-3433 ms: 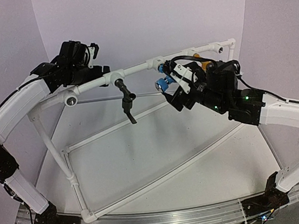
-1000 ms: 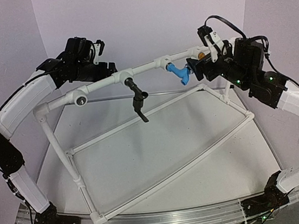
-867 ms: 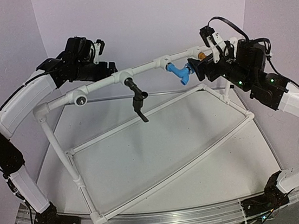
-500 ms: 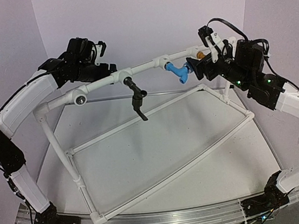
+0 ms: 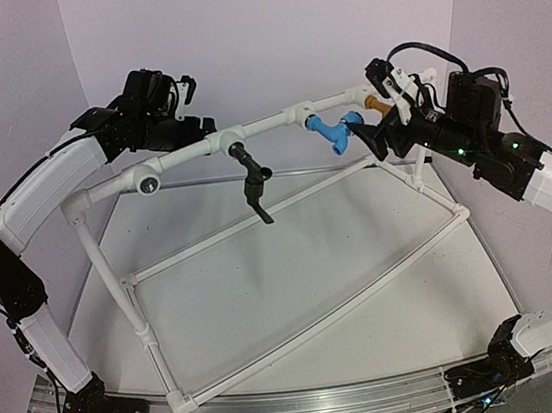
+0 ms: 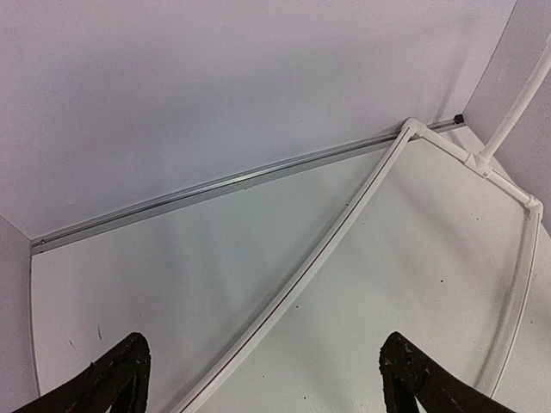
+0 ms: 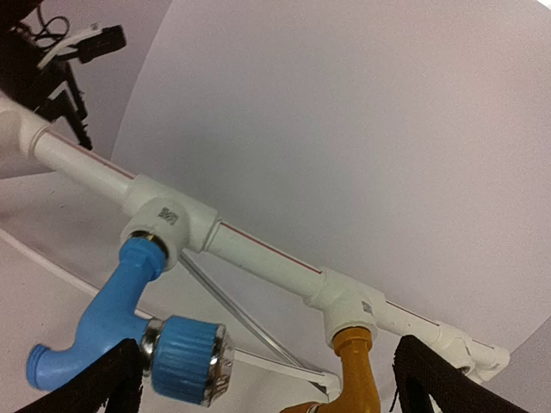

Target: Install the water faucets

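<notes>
Three faucets hang from the top rail of the white pipe frame [image 5: 181, 157]: a black one [image 5: 253, 181], a bright blue one [image 5: 331, 131] and a mustard-yellow one [image 5: 378, 106]. My right gripper [image 5: 374, 126] is open just in front of the rail. In the right wrist view its fingers [image 7: 267, 387] straddle the gap between the blue faucet [image 7: 129, 318] with its ribbed knob and the yellow faucet [image 7: 357, 370], holding neither. My left gripper [image 5: 202, 127] is at the rail's left part, to the left of the black faucet. It is open and empty [image 6: 263, 387].
The frame's lower pipes [image 5: 301, 329] form a rectangle on the white table, with uprights at the middle of the short sides. The left wrist view shows a low pipe [image 6: 344, 219] and the table's back edge [image 6: 215, 188]. Purple walls close in behind and at both sides.
My right gripper left the blue faucet and moved right toward the yellow one, then in the last half second drew back slightly, exposing the yellow faucet. The left arm barely moved.
</notes>
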Available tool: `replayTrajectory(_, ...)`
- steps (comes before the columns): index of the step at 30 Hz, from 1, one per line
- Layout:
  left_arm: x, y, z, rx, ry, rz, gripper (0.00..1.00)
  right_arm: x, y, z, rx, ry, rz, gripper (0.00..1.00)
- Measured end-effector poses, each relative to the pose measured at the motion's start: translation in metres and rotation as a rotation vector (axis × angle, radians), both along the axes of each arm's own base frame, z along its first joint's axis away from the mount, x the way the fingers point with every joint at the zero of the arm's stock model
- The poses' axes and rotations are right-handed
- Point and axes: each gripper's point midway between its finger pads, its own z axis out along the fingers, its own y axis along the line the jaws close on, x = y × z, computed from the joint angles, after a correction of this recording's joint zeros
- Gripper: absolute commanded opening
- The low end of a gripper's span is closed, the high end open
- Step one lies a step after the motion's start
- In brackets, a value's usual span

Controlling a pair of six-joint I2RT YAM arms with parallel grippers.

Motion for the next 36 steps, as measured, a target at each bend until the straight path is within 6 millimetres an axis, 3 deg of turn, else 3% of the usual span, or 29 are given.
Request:
replayTrajectory(8,0.0,0.0,0.0,0.0,-0.001,-0.001,0.92,-0.049,0.007,-0.017,-0.247,-0.031,0.221,0.98)
replayTrajectory(14,0.0,0.0,0.0,0.0,-0.001,-0.001,0.92,-0.061,0.021,-0.025,-0.455,-0.158,0.269,0.98)
replayTrajectory(19,0.0,0.0,0.0,0.0,0.0,0.0,0.92,-0.048,0.046,-0.037,-0.573,-0.235,0.241,0.98)
replayTrajectory(25,-0.002,0.002,0.005,-0.006,-0.008,0.0,0.92,-0.022,0.055,-0.052,-0.653,-0.28,0.153,0.93)
replayTrajectory(29,-0.005,0.003,0.007,-0.008,-0.012,0.0,0.92,-0.008,0.057,-0.058,-0.678,-0.298,0.1,0.81)
replayTrajectory(36,-0.006,0.005,0.008,-0.008,-0.013,0.0,0.92,0.003,0.056,-0.047,-0.627,-0.323,0.022,0.61)
